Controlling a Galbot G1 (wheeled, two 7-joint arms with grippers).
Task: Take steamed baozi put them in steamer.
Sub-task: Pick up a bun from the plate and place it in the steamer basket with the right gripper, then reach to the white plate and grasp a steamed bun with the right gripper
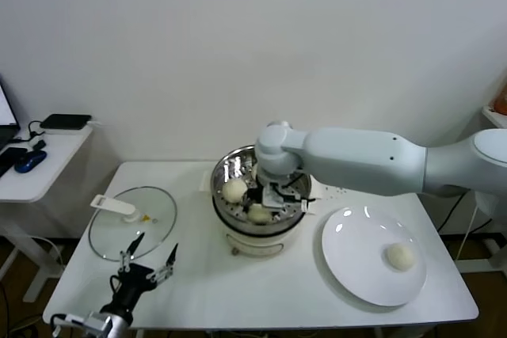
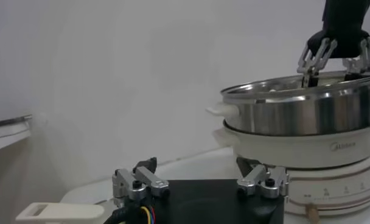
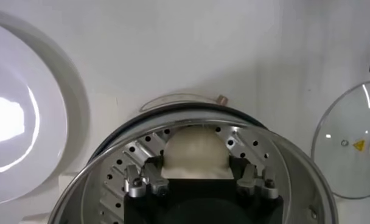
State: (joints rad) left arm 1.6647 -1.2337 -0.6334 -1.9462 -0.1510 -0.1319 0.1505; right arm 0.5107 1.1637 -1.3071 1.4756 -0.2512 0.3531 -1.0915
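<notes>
Stainless-steel steamer (image 1: pixel 238 165): three steamed baozi (image 1: pixel 234 191) inside; right gripper (image 3: pixel 198 178) lowered in, fingers parted around one bun (image 3: pixel 195 149). Plate (image 1: pixel 356 263): one bun (image 1: pixel 400 256). Left gripper (image 1: pixel 148 261): spread, empty, near glass lid (image 1: pixel 158 215).

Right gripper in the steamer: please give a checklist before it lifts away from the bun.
1. Bun rests on the steamer floor: ok.
2. Right gripper fingers clear of that bun: cannot tell; they flank it closely.
3. Other buns in the steamer, one and another, clear of the lift path: ok.
4. Last bun waits on the plate: ok.
5. Glass lid off, beside the steamer: ok.
6. Left gripper parked, open, near the lid: ok.
</notes>
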